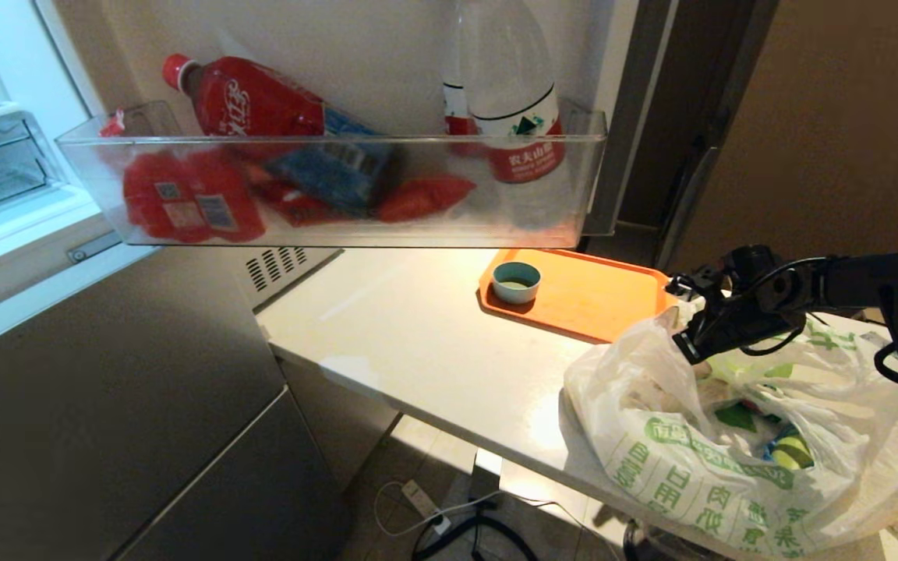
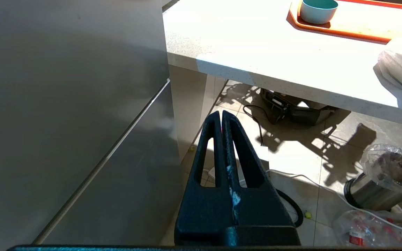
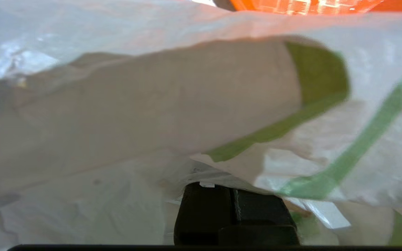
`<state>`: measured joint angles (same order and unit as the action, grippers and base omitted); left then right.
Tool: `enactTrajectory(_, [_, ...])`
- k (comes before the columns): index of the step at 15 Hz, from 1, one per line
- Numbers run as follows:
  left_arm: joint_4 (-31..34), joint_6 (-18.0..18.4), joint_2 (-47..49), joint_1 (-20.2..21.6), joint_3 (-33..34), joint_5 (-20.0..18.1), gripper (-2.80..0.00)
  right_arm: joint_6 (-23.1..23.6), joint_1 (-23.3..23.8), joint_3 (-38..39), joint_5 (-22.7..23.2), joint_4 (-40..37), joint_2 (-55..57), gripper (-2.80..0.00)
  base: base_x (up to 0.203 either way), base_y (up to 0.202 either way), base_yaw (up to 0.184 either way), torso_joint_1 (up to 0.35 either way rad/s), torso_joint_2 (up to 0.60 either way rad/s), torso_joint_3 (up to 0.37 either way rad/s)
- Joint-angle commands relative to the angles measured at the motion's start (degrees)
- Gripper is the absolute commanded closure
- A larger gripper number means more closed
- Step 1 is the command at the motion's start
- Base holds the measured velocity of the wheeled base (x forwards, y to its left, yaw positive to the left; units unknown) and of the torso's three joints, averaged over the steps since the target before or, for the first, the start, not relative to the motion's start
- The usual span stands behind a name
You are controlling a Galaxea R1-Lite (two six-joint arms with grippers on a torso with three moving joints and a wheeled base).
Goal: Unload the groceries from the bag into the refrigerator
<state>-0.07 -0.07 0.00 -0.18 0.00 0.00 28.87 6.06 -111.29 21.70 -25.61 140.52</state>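
Note:
The bag [image 1: 698, 467], crinkly white plastic with green characters, sits on the near right corner of the white table [image 1: 418, 335]. Its mouth gapes, and groceries show inside, among them a yellow-green pack [image 1: 792, 452]. My right gripper [image 1: 687, 343] is at the bag's upper rim, shut. In the right wrist view the bag's film [image 3: 326, 146] drapes over the gripper [image 3: 234, 190] and hides its tips. The refrigerator [image 1: 106, 405] stands at the left with an upper door open. My left gripper [image 2: 221, 116] hangs shut and empty beside the refrigerator's lower doors [image 2: 65, 104].
A clear door bin [image 1: 340, 195] juts out above the table, holding red bottles and a clear water bottle [image 1: 515, 117]. An orange tray [image 1: 597, 292] with a teal cup [image 1: 516, 282] lies behind the bag. A silver vented box [image 1: 281, 269] and floor cables [image 1: 449, 522] lie nearby.

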Motion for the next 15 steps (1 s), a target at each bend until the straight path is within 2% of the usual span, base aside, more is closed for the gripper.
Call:
enactTrajectory(1, [-0.01, 0.07, 0.00, 0.01, 0.00, 0.00, 0.00, 0.13, 0.01, 0.11, 0.72, -0.20, 0.09, 0.00, 0.000, 0.000, 0.000, 0.000, 0.00, 0.000])
enactTrajectory(15, [-0.01, -0.01, 0.00, 0.01, 0.00, 0.00, 0.00, 0.33, 0.09, -0.43, 1.94, -0.34, 1.64, 0.00, 0.000, 0.000, 0.000, 0.000, 0.00, 0.000])
